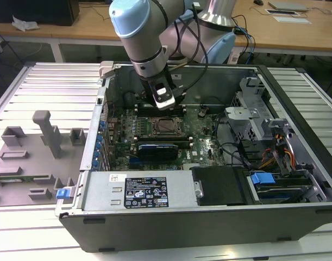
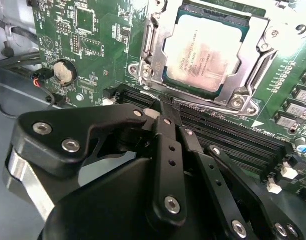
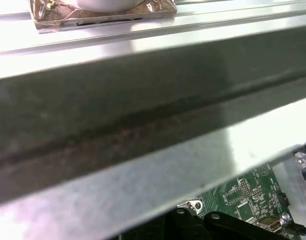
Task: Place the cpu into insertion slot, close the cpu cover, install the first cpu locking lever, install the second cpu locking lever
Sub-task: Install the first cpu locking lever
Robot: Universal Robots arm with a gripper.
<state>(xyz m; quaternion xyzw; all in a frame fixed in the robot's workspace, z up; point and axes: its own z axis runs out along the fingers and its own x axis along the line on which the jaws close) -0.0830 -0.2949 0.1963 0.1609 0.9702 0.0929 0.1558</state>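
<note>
The cpu (image 2: 205,52), a pale silvery square chip, lies flat in the insertion slot (image 2: 169,79), whose dark rim peeks out around it. The cpu cover (image 2: 155,50), a silvery frame plate, lies down over the chip's edges. A thin metal lever rod (image 2: 218,107) runs along the socket edge nearest my gripper (image 2: 165,106). My black fingers (image 2: 168,145) are shut together with nothing between them, tips just beside that edge. In the exterior view my gripper (image 1: 167,103) hangs inside the open computer case just behind the cpu (image 1: 167,126).
Long black memory slots (image 2: 233,137) lie beneath my fingers, alongside the socket. A coin battery (image 2: 64,71) sits on the green board. The case's metal wall (image 3: 142,125) stands close by. A power supply (image 1: 138,191), cables and a drive cage (image 1: 262,178) crowd the case.
</note>
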